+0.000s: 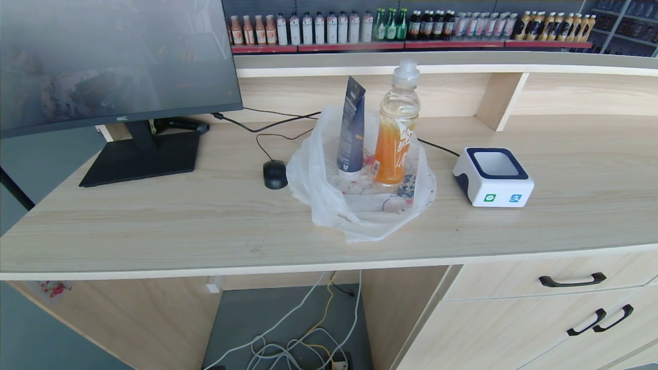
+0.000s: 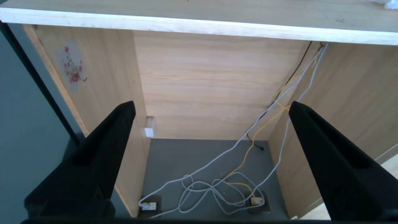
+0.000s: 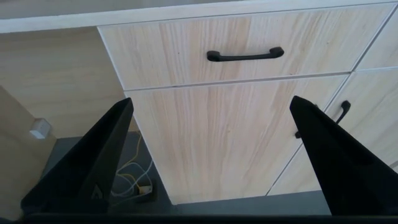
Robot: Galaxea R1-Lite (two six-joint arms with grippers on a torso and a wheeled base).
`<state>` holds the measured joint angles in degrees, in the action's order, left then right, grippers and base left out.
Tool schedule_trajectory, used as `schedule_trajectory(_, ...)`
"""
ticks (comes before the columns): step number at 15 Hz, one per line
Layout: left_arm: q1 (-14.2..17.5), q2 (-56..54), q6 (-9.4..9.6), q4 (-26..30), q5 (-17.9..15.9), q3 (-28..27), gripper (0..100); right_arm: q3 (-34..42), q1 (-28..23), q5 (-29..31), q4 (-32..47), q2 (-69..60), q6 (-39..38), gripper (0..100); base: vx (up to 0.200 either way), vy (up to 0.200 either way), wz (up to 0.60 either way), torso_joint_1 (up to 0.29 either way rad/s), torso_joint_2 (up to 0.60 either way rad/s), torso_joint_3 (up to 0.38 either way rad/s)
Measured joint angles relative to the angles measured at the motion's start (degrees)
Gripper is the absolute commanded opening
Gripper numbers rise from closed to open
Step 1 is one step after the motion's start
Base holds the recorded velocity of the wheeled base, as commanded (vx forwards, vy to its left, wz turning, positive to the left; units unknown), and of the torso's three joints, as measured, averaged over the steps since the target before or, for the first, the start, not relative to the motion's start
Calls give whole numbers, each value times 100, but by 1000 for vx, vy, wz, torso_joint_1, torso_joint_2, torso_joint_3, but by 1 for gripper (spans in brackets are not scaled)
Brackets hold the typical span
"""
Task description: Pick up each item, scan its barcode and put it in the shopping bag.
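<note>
- Shopping bag (image 1: pixel 313 190): thin white plastic, standing open at mid-counter (image 1: pixel 154 226), between the mouse (image 1: pixel 275 174) and the scanner (image 1: pixel 492 177).
- Inside the bag: a dark tube (image 1: pixel 351 128), cap down and leaning slightly, just beside an orange drink bottle (image 1: pixel 396 128) that stands upright. The plastic veils the lower ends of both.
- Bag floor: something flat with a printed pattern lies under them (too crumpled and veiled to identify).
- Scanner: white box with a dark-rimmed window facing up. Its cable runs behind the bag, where it is lost to sight.
- Monitor (image 1: pixel 113 61): cut off by the frame's top and left edges. A dark object behind its stand is partly hidden, so what it is cannot be told.
- Left gripper (image 2: pixel 208 168): low, about level with the counter top, fingers spread wide, facing the open knee space and tangled cables (image 2: pixel 217 186) on the floor.
- Right gripper (image 3: pixel 208 168): also low, fingers spread wide, facing a drawer front with a black handle (image 3: pixel 245 55).
</note>
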<state>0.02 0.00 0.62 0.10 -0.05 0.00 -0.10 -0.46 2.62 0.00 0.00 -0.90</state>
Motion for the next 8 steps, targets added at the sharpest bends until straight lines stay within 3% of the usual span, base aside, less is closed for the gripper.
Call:
schedule_trajectory(5, 2, 0, -87, 0, 5, 0, 100, 0, 2, 2, 0, 0, 1, 100, 0, 0, 0, 0, 0, 0)
schedule_trajectory(6, 2, 0, -91, 0, 5, 0, 100, 0, 2, 2, 0, 0, 1, 100, -200, 0, 0, 2, 7, 2)
schedule_trajectory(8, 5, 0, -89, 0, 5, 0, 100, 0, 2, 2, 0, 0, 1, 100, 0, 0, 0, 0, 0, 0)
